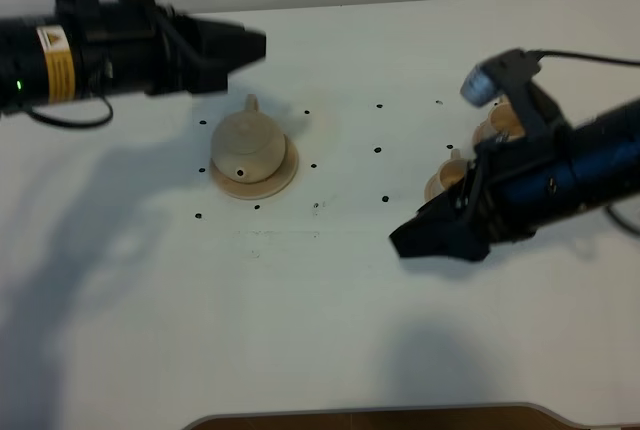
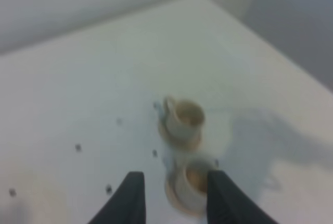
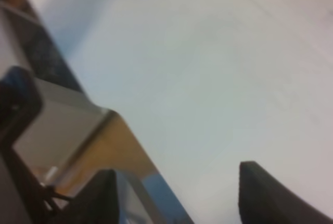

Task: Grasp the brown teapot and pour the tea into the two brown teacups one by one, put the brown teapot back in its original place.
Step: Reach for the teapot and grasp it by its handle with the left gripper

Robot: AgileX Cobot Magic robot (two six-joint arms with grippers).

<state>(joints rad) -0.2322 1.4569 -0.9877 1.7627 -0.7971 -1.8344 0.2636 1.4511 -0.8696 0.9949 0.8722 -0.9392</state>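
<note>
The white table (image 1: 320, 330) carries everything. Your left pincer (image 1: 258, 45) hangs with its jaws apart and nothing between them. The right pincer (image 1: 402, 240) is spread and empty too.

The brown teapot (image 1: 250, 145) sits on its wide saucer (image 1: 288, 176). It is near the left pincer, off to one side of the tips and lower, not touching, and well apart from the right pincer. Straight ahead of the left pincer, well away, stand the nearer teacup (image 2: 190, 182) and the farther teacup (image 2: 186, 117), each on a small saucer.

Expect the pot to be rigid, smooth and brittle, heavier than it looks if full, with a lid that may slide when tipped. I would take it by the loop handle, or across the belly under the lid, and close gently. One small projection points towards the left pincer, and it is the handle.

Only the high camera shows the teapot, but there the right arm hides part of both cups. The left wrist camera shows only the farther cup whole. The right wrist camera shows only bare tabletop and the table's edge.
</note>
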